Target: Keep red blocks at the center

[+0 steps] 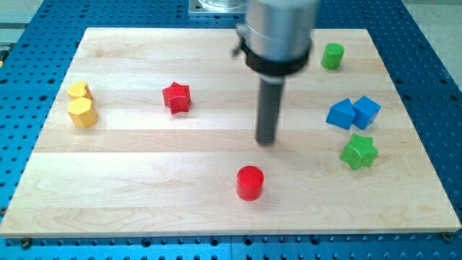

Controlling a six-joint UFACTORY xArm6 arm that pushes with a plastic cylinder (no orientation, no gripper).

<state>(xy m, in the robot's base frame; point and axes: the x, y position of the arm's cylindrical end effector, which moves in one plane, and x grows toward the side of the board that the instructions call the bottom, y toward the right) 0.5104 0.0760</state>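
Note:
A red star block (176, 97) lies left of the board's middle. A red cylinder (250, 183) stands below the middle, near the view's bottom. My tip (267, 141) rests on the wooden board (144, 159) near its centre. It is above and slightly right of the red cylinder, apart from it, and well right of the red star. It touches no block.
Two yellow blocks (81, 105) sit together at the view's left. A green cylinder (333, 55) stands at the top right. Two blue blocks (353, 113) touch at the right, with a green star (359, 152) just below them.

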